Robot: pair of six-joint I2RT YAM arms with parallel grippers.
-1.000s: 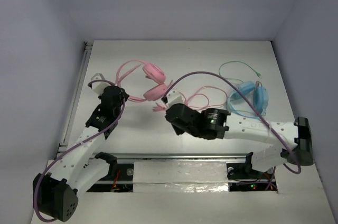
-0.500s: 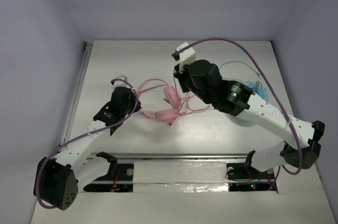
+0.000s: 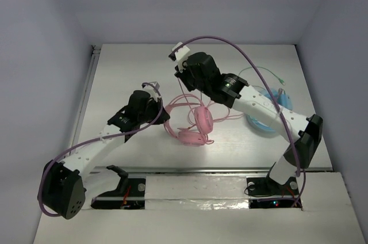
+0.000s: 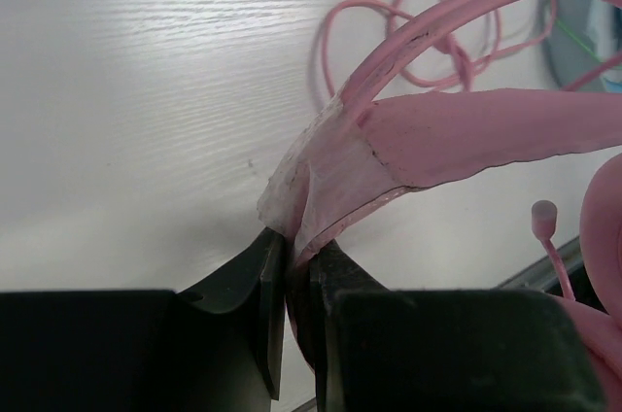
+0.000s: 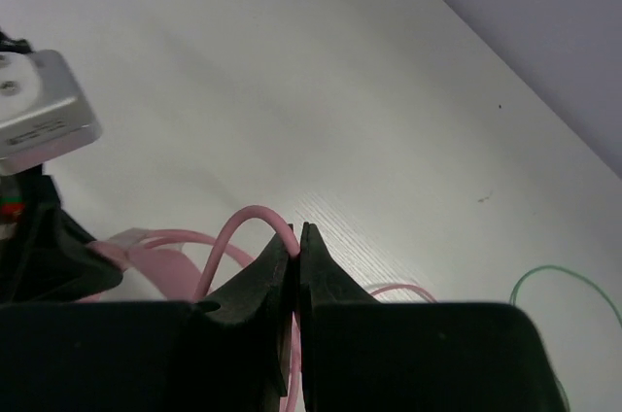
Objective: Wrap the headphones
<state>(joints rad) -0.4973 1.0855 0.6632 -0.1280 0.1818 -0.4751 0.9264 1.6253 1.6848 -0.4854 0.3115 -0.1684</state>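
**Both arms have hold of the pink headphones at mid-bench**

The pink headphones lie near the middle of the white bench, between the two arms, with their ear cups side by side on the surface. The thin headband arcs away from the cups towards the left arm.

The left fingers are clenched on that headband. They pinch it at a pale, translucent sleeve where the band widens. From overhead, the wrist covers the pinch itself. In the left wrist view, one ear cup is cut off at the right edge. A thin pink stalk with a rounded tip pokes up beside it, and I cannot tell what it is.

The right fingers are clamped on the pink cable, which arches up into them. Where the cable goes below the fingers is hidden by their dark body. From above, the fingertips are lost under the wrist, and loose loops of cable trail on the bench to the right of the cups.

The light blue headphones sit further right, partly covered by the right arm. Their green cable curls beyond it, and only a sliver of it shows at the edge of the right wrist view.
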